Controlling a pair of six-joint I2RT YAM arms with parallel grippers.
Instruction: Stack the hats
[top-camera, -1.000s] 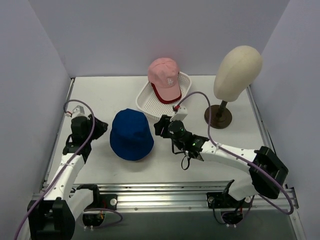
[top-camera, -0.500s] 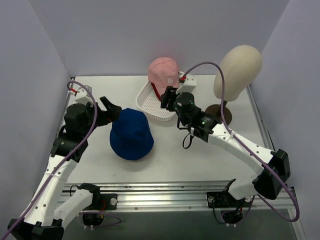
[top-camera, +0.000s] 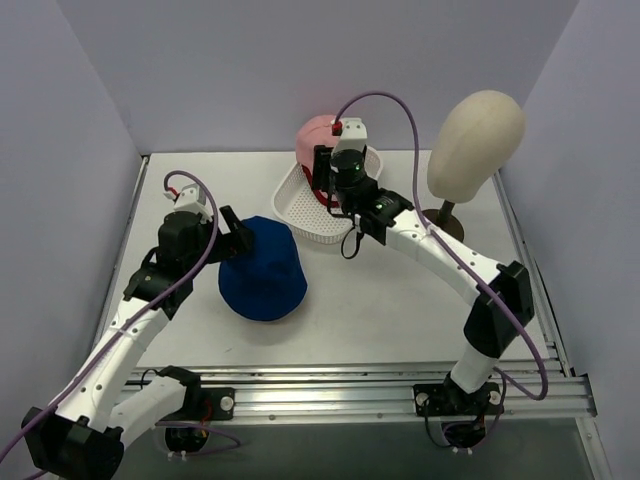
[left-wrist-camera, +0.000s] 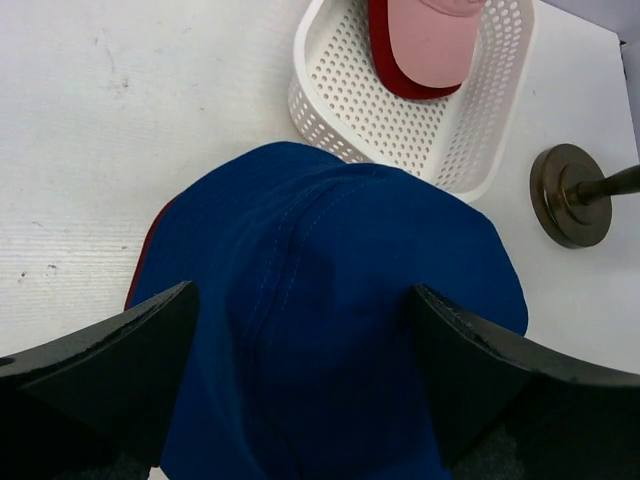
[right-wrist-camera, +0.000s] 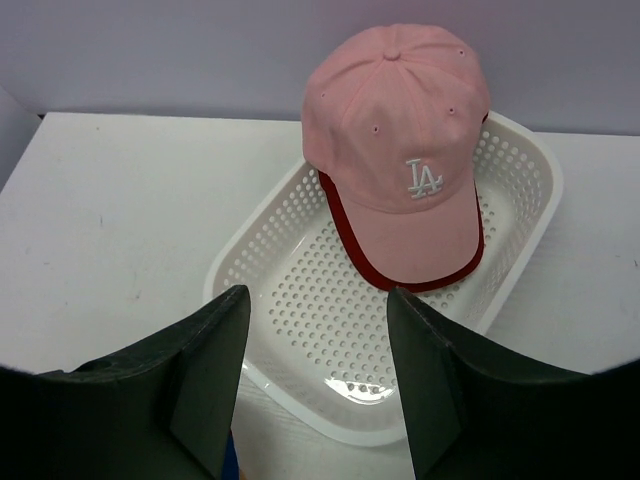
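Note:
The royal-blue bucket hat (top-camera: 262, 268) lies on the table left of centre. My left gripper (top-camera: 235, 238) is open just above its left side; in the left wrist view the fingers straddle the hat (left-wrist-camera: 330, 330) with the gripper (left-wrist-camera: 300, 380) empty. A thin dark red edge (left-wrist-camera: 143, 265) shows under the hat's left rim. The pale pink cap (right-wrist-camera: 400, 130) with the white "LA" logo sits on the far end of the basket, on top of a dark red cap whose brim edge (right-wrist-camera: 345, 245) shows. My right gripper (top-camera: 333, 195) hangs open over the basket, short of the caps (right-wrist-camera: 318, 380).
The white perforated basket (top-camera: 300, 215) stands at the back centre, also in the right wrist view (right-wrist-camera: 260, 260) and the left wrist view (left-wrist-camera: 330, 110). The cream mannequin head (top-camera: 476, 140) on its brown stand (top-camera: 440, 218) stands at the back right. Walls enclose the table.
My right arm has swung from the table's middle back over the basket toward the pink cap. My left arm has risen and moved right to the blue hat.

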